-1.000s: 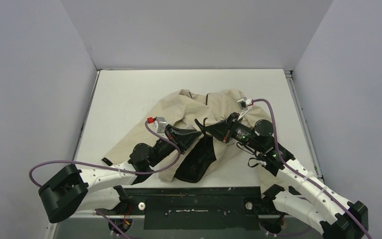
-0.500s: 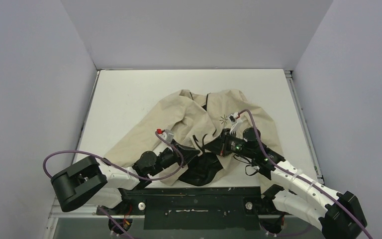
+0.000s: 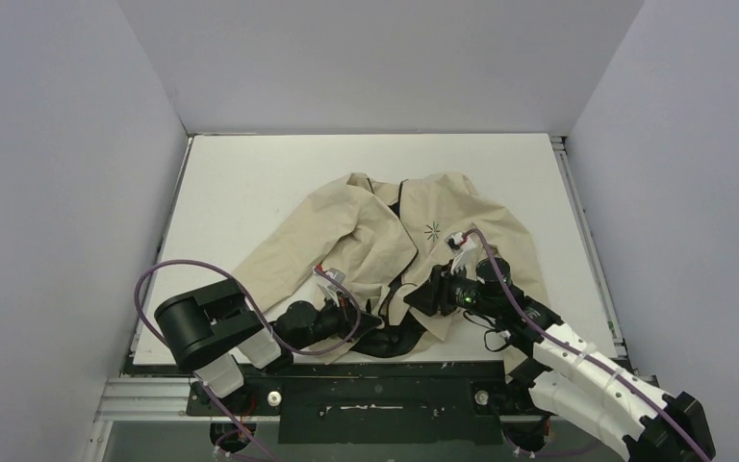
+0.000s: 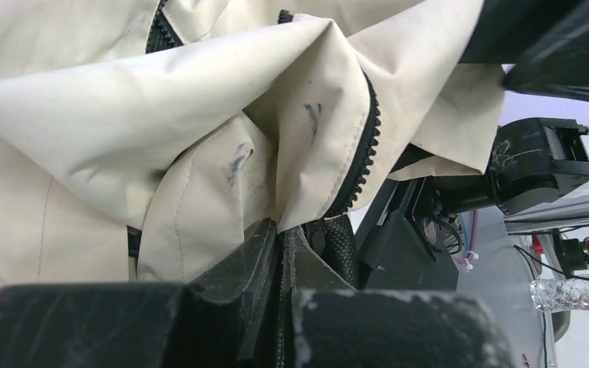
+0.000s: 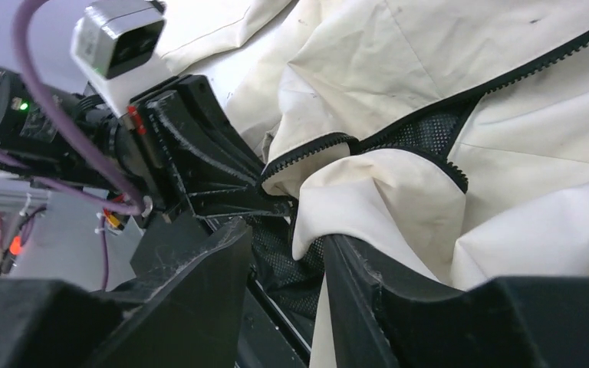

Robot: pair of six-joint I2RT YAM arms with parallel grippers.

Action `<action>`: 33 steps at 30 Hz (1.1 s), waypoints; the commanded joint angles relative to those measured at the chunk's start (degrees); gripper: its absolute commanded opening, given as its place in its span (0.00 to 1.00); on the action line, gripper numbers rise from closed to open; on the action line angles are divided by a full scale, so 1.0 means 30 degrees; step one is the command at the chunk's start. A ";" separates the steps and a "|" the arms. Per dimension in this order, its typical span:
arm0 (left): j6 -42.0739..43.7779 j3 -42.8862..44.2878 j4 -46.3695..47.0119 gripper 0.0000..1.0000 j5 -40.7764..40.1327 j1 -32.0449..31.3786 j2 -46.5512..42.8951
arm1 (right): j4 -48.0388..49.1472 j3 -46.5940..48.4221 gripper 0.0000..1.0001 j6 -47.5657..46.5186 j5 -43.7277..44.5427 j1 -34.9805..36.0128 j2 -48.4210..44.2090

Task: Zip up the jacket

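Near edge of the tabletop (image 3: 250,173) first: left claw (image 3: 373,318) pressed together, pinching the jacket (image 3: 375,231) at its hem, right beside the zipper (image 4: 364,146). Just to the right of that, right claw (image 3: 414,300) spread, with a fold of the other front panel hanging between the fingers but not clamped (loose there, by the look of it). Otherwise spread over the middle of the tabletop, hem at the near edge, collar (image 3: 399,185) toward the far edge, front open at the bottom.

Likely trouble, judged from here:
- Losing the right-hand panel altogether, with no grip on it.
- Mismatched zipper ends, with the two rows of teeth bunched and twisted rather than laid side by side.
- Snagging the mesh lining (image 5: 429,130) in the teeth or between the fingers, so close to both.
- Possibly a slip out of the left pinch too, on cloth this thin and smooth.

Materials, moving away:
- Dark open mesh inside the hem.
- Chunky black teeth on black tape, curving with the folds.
- Pale beige woven shell, smooth, lightly smudged, creased into soft rounded ridges, with stitched seams.
- Farther on, a small black starburst logo (image 3: 433,230) on the chest.
- Farthest, the collar notch, dark inside.
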 commanded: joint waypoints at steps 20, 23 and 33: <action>-0.0483 0.0336 -0.0616 0.00 0.0091 0.0007 -0.0908 | -0.3633 0.1422 0.42 0.2307 0.3168 0.4940 -0.3047; -0.0354 0.0464 -0.0926 0.00 0.0103 0.0006 -0.1123 | -0.2541 0.0399 0.41 0.3338 0.5509 0.7986 -0.2709; -0.0013 0.0702 -0.1716 0.00 0.0326 0.0003 -0.1539 | 0.1010 -0.0700 0.50 0.2901 1.3467 1.2750 0.1985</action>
